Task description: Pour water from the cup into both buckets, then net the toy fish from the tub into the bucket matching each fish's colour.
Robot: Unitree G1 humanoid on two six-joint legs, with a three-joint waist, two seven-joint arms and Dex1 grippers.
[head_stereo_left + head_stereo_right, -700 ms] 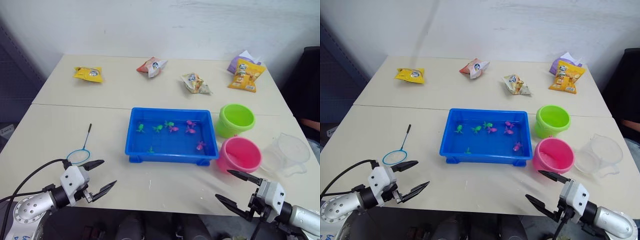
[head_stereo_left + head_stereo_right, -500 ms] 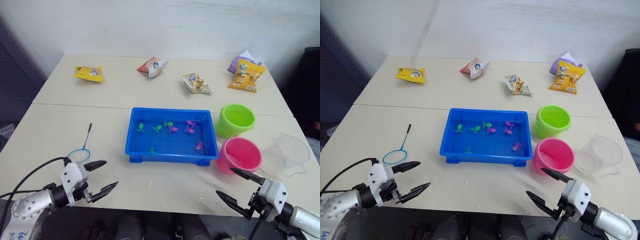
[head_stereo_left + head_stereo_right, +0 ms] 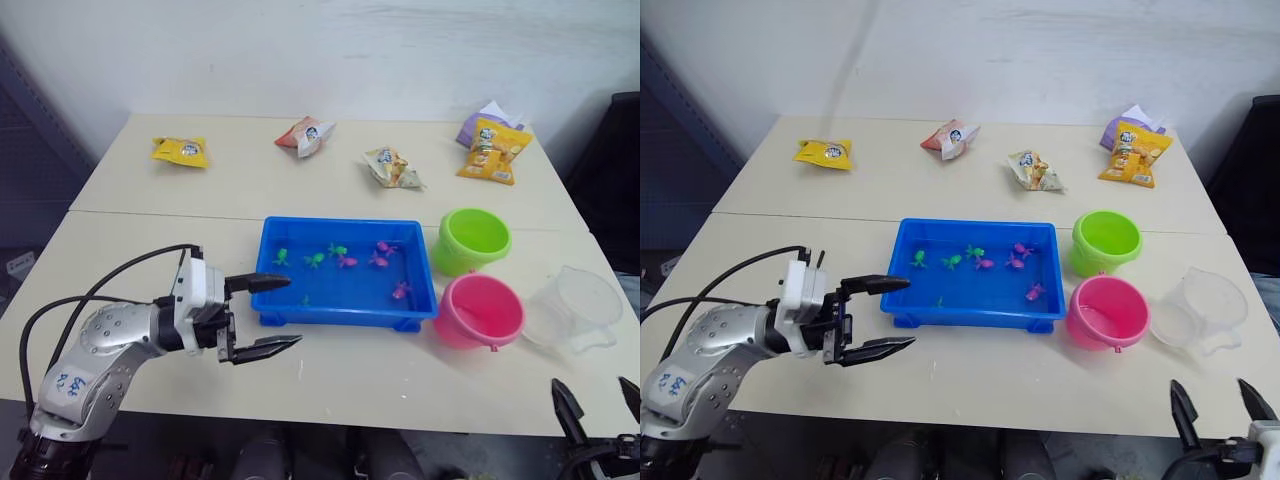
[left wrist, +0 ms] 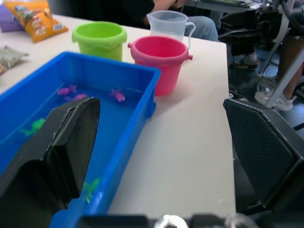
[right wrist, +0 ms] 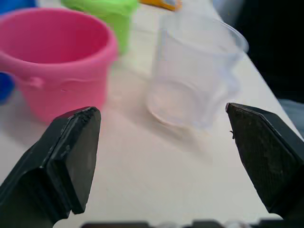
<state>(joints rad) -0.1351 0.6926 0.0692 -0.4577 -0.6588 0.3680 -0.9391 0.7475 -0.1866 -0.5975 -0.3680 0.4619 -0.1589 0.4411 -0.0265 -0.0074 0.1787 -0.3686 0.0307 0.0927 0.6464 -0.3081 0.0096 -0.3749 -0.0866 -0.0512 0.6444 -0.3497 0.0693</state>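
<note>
- The cup (image 3: pixel 578 308) stands upright on the table (image 3: pixel 150 250) at the robot's far right, just beside the pink bucket (image 3: pixel 479 309) and apart from it; it looks empty or nearly so, though a little water cannot be ruled out.
- The right gripper (image 5: pixel 164 156) sits low at the near right table edge, fingers spread wide, nothing between them. In its wrist view the cup lies straight ahead between the fingertips, with the pink bucket off to one side.
- Judgement: the right arm is by far the nearer to the cup, so the pour should begin with a forward reach from it. The cup's handle can be made out on its right side.
- The left gripper (image 3: pixel 262 315) hovers over the table at the tub's (image 3: pixel 346 312) near left corner, fingers parted and holding nothing; one fingertip reaches over the tub's left rim.
- The green bucket (image 3: pixel 472 239) stands just behind the pink one, at the tub's right end.
- Green and pink toy fish (image 3: pixel 340 254) lie scattered in the tub, mostly toward its back half.
- The left arm carries a small sticker with figures, too small to read surely.
- Snack packets (image 3: pixel 180 150) lie along the far side of the table; their printing is not legible.
</note>
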